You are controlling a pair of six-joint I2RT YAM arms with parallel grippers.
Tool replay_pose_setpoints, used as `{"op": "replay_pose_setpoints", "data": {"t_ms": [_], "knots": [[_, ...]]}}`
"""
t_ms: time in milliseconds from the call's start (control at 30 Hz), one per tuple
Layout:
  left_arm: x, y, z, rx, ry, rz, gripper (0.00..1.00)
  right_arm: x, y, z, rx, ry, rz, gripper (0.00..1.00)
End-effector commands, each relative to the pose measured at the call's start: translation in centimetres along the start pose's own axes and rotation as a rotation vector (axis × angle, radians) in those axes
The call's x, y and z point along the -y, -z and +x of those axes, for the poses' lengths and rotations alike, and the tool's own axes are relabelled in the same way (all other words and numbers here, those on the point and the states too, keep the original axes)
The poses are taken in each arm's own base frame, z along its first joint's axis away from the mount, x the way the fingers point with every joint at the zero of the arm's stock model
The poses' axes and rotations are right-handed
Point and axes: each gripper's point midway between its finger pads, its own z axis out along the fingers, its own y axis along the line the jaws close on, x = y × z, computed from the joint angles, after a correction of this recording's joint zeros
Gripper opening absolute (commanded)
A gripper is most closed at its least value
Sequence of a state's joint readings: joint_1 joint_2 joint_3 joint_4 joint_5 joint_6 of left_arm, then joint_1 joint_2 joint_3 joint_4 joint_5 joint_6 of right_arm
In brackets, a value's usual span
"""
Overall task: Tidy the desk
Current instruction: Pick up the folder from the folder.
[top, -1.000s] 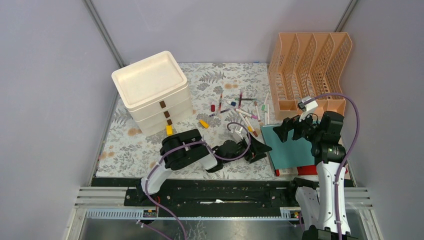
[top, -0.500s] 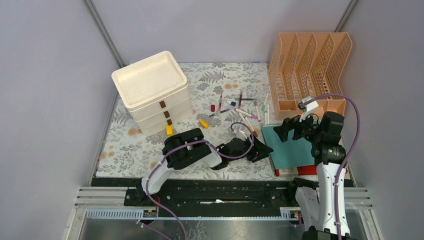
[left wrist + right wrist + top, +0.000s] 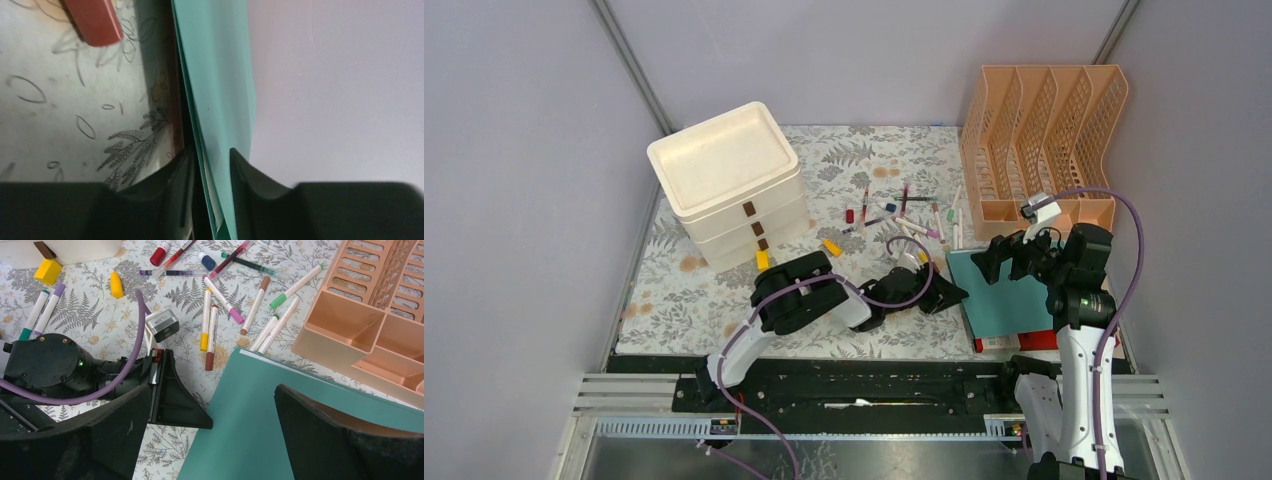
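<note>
The desk carries a teal folder at its front right. My left gripper reaches in low from the left and has the folder's left edge between its jaws. In the left wrist view the gripper is narrowed onto the teal cover and the white pages inside it. My right gripper hovers open above the folder's far left corner. From the right wrist, the right gripper spans the folder's edge and touches nothing.
Several markers lie scattered mid-desk, just beyond the left gripper. A peach file rack stands at the back right and a cream drawer unit at the back left. A yellow block lies nearby. A red item lies under the folder.
The left gripper sank a little at the folder's edge and narrowed its jaws around it. The right arm has stayed still.
</note>
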State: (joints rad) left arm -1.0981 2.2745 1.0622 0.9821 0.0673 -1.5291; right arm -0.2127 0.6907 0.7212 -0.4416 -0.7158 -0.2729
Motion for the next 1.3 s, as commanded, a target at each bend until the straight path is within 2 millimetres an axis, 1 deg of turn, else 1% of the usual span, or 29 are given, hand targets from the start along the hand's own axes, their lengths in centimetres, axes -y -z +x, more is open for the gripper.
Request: {"op": "replay_pose_setpoints", "data": {"t_ms": [0, 100, 200, 400, 533, 700, 833, 933, 1033, 1133, 1267], "knots": [[1.4, -0.1, -0.9, 0.014, -0.035, 0.043, 0.23, 0.5, 0.0, -0.6, 0.026, 0.022, 0.026, 1.00], [2.3, 0.8, -1.0, 0.021, -0.052, 0.061, 0.11, 0.6, 0.0, -0.6, 0.025, 0.021, 0.027, 1.00], [3.7, 2.1, -1.3, 0.038, -0.067, 0.092, 0.01, 0.6, 0.0, -0.5, 0.023, 0.019, 0.026, 1.00], [6.3, 4.4, -1.5, 0.042, -0.117, 0.166, 0.00, 0.4, -0.1, -0.5, 0.022, 0.014, 0.016, 1.00], [7.8, 5.7, -1.6, 0.037, -0.163, 0.212, 0.00, -0.2, -0.1, -0.5, 0.025, 0.010, -0.022, 1.00], [8.3, 7.2, -2.3, 0.046, -0.206, 0.220, 0.00, -1.4, -0.2, -0.3, 0.019, -0.003, -0.098, 1.00], [9.5, 8.7, -3.0, 0.050, -0.231, 0.243, 0.00, -2.5, 0.1, -0.1, -0.007, 0.002, -0.165, 1.00], [10.4, 9.9, -3.8, 0.051, -0.242, 0.263, 0.00, -3.6, 0.7, -0.6, -0.023, 0.038, -0.234, 1.00], [11.2, 11.3, -4.7, 0.057, -0.244, 0.281, 0.00, -4.3, 1.3, -1.4, -0.037, 0.063, -0.277, 1.00], [11.6, 12.5, -5.8, 0.074, -0.238, 0.290, 0.00, -4.8, 1.8, -1.8, -0.056, 0.092, -0.317, 1.00], [11.9, 13.9, -6.9, 0.080, -0.221, 0.304, 0.00, -5.5, 2.5, -1.7, -0.083, 0.153, -0.368, 1.00]]}}
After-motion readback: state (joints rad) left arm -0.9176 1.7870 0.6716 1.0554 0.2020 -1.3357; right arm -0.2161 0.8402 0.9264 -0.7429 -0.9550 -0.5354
